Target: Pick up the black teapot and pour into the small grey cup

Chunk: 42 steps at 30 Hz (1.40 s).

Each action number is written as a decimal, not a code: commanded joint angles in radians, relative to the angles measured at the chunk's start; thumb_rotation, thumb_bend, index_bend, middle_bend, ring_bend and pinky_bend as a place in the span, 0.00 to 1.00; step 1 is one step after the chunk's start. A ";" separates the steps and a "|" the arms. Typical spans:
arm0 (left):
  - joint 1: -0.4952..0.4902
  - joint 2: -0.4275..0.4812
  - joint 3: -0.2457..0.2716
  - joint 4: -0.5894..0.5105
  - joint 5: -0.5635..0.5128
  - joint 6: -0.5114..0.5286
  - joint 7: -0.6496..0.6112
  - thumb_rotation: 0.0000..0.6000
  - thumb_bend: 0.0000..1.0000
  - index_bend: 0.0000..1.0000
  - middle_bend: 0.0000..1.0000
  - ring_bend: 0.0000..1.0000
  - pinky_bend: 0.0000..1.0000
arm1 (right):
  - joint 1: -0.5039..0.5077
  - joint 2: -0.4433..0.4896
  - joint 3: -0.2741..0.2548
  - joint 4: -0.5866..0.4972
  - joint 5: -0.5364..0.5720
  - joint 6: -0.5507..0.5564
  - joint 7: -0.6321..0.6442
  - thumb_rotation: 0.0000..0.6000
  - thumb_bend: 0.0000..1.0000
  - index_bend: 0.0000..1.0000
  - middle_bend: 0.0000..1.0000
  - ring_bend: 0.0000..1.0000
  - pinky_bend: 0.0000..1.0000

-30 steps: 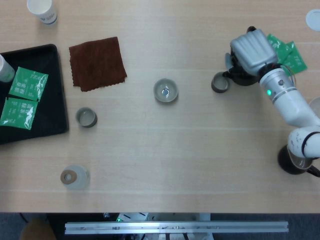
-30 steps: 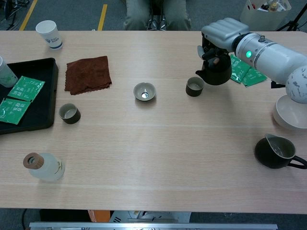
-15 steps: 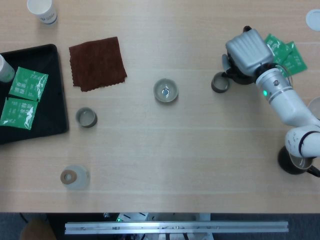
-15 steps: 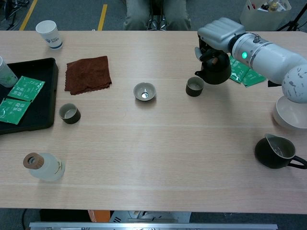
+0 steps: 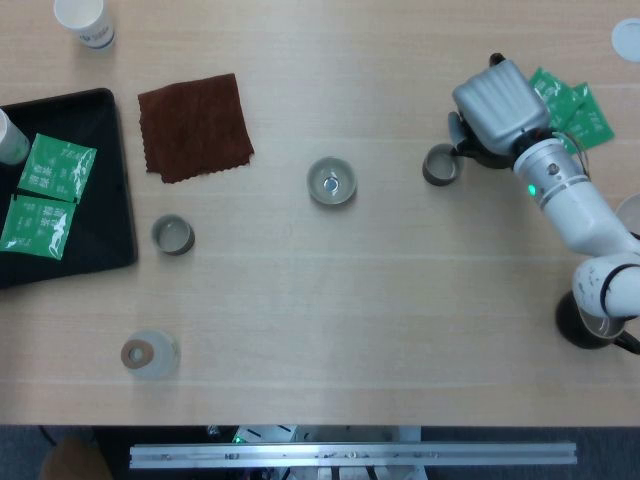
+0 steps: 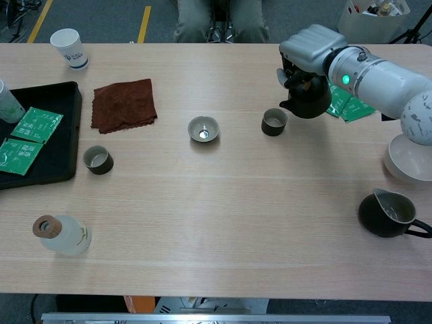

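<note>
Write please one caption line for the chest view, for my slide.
The right hand holds the black teapot beside the small grey cup on the wooden table.

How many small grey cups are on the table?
2: one small grey cup beside the black tray; another grey cup next to the black teapot held by the right hand.

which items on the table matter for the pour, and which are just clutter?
In play:
black teapot, gripped by the right hand
small grey cup, beside the teapot's spout

Lying about:
second grey cup
shallow bowl
brown cloth
black tray with green packets
paper cup
dark pitcher
bottle
</note>
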 commanded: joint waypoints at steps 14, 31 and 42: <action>0.005 -0.008 -0.001 0.011 -0.002 0.003 -0.006 1.00 0.29 0.22 0.24 0.17 0.08 | 0.034 -0.009 -0.023 0.001 0.046 0.010 -0.092 0.50 0.62 0.97 1.00 0.99 0.29; 0.009 -0.014 -0.003 0.027 -0.007 0.001 -0.016 1.00 0.29 0.22 0.24 0.17 0.08 | 0.060 -0.011 -0.035 -0.007 0.082 0.028 -0.156 0.50 0.62 0.97 1.00 0.99 0.29; 0.009 -0.015 -0.003 0.029 -0.006 -0.002 -0.018 1.00 0.29 0.22 0.24 0.17 0.08 | 0.064 -0.017 -0.043 -0.007 0.094 0.037 -0.173 0.51 0.62 0.97 1.00 0.99 0.29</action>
